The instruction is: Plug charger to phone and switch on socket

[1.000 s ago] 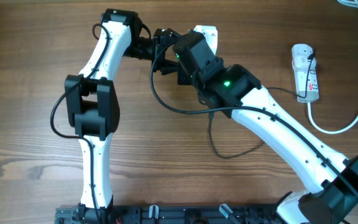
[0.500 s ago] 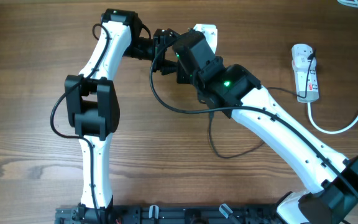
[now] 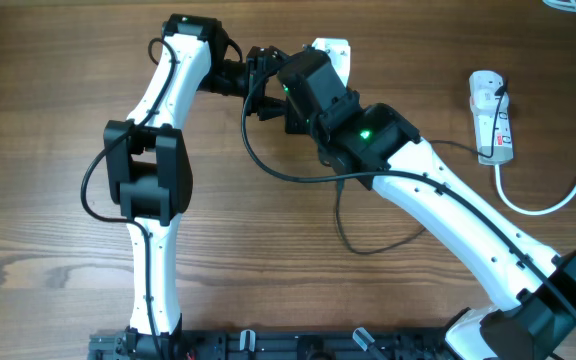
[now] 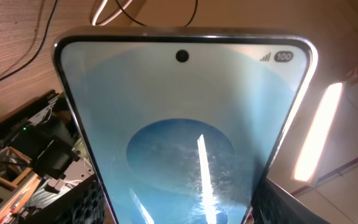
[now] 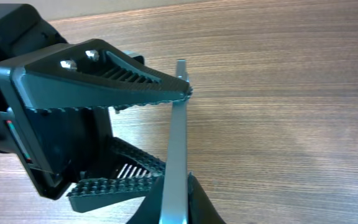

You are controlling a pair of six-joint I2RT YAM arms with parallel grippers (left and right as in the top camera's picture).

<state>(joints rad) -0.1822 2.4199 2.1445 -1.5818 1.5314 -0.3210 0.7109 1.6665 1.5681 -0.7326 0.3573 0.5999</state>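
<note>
While left jaws clamp phone [image 4: 179, 143], right jaws close.

- Overhead view: bright, even light from above. The wooden surface [image 3: 48, 120] shows sharp grain from edge to edge, with no visible bending at the borders.
- The left arm [image 3: 153, 230] and right arm [image 3: 468, 225] cast only soft, faint shadows close beside them.
- A green indicator lamp [image 3: 365, 133] glows on the right arm, slightly blown out.
- Left wrist view: the phone [image 4: 179, 124] fills the frame. Its glass carries a thin white glare streak, and the picture is slightly soft.
- A light bar [image 4: 316, 140] right of the phone is overexposed to white.
- Right wrist view: surface grain is crisp at the top. The dark shape at the bottom edge is out of focus.
</note>
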